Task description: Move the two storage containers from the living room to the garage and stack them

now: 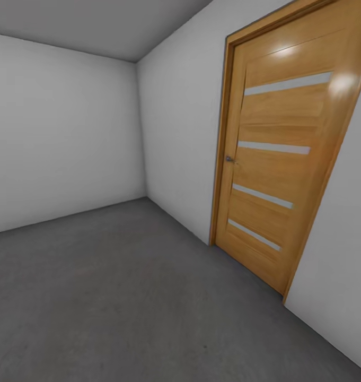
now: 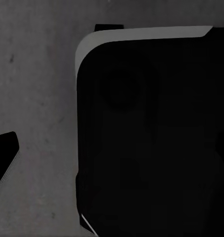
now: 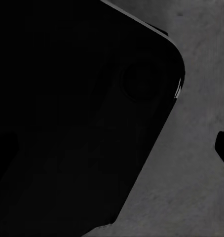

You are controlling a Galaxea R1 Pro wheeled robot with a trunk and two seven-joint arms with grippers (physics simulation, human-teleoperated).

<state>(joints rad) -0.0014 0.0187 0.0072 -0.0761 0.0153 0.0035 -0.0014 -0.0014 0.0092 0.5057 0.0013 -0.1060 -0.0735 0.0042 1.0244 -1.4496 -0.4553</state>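
Facing a wooden door (image 1: 275, 154) on the right, over grey concrete floor (image 1: 122, 297), I see no container set down; gripper states I cannot tell.

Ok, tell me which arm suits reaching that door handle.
Right, probably: the wooden door and its handle stand toward the robot's right, across the grey floor.

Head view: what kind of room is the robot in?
Probably a garage or a bare utility room: dark grey concrete floor, plain grey-white walls, and a closed wooden door with pale horizontal strips.
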